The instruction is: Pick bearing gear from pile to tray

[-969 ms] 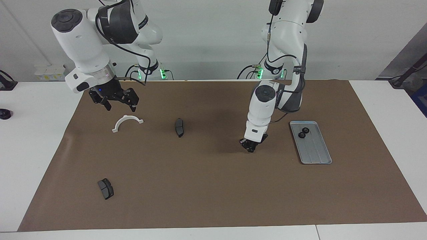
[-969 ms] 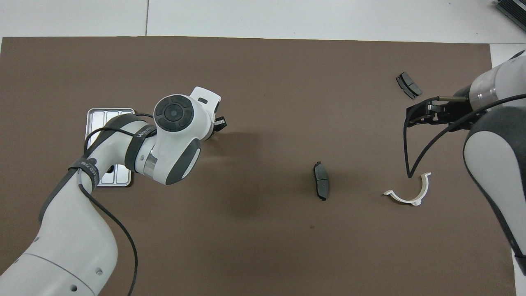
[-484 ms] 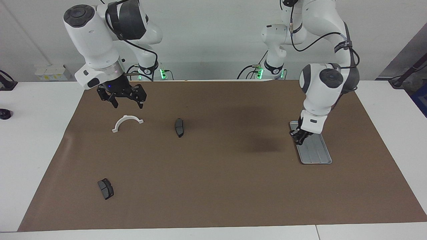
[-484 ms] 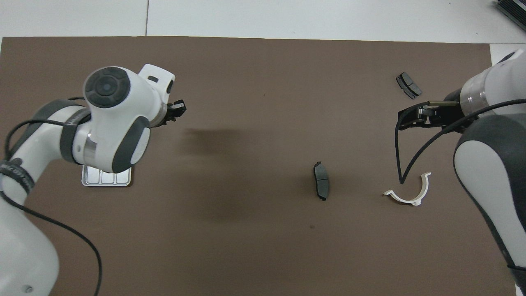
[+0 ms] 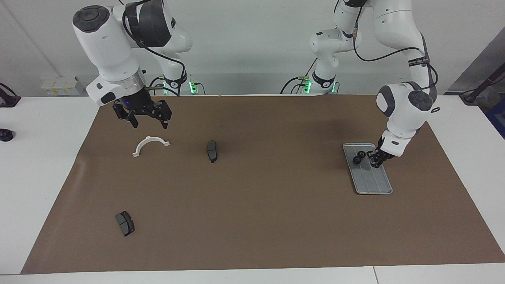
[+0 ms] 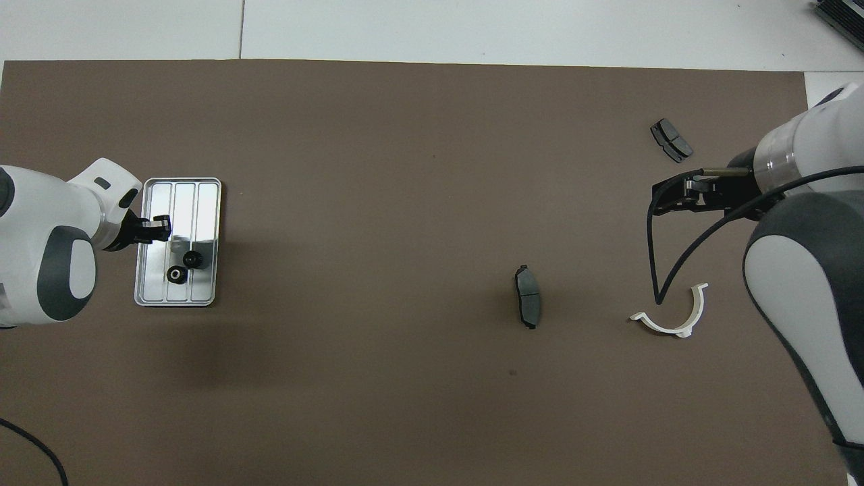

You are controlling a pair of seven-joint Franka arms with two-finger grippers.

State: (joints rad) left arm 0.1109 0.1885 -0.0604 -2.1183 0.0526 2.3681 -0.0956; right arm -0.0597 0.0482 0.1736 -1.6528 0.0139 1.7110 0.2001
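Observation:
The silver ridged tray (image 5: 373, 181) lies on the brown mat toward the left arm's end, and also shows in the overhead view (image 6: 182, 202). Two small black ring gears (image 5: 358, 156) lie side by side in it, seen from above too (image 6: 184, 266). My left gripper (image 5: 375, 159) is low over the tray beside the two gears, also seen from above (image 6: 162, 228). No third gear shows on the mat or in the tray. My right gripper (image 5: 146, 120) is open and empty, held above the white half-ring bracket (image 5: 150, 145), and waits.
A dark grey curved pad (image 5: 212, 150) lies mid-mat, also seen from above (image 6: 528, 305). A second pad (image 5: 125, 223) lies farther from the robots toward the right arm's end, also in the overhead view (image 6: 671, 140). The bracket shows from above (image 6: 675, 317).
My left gripper has risen from the mid-mat spot and swung to the tray, uncovering the two gears in it. My right gripper has shifted slightly and stays open.

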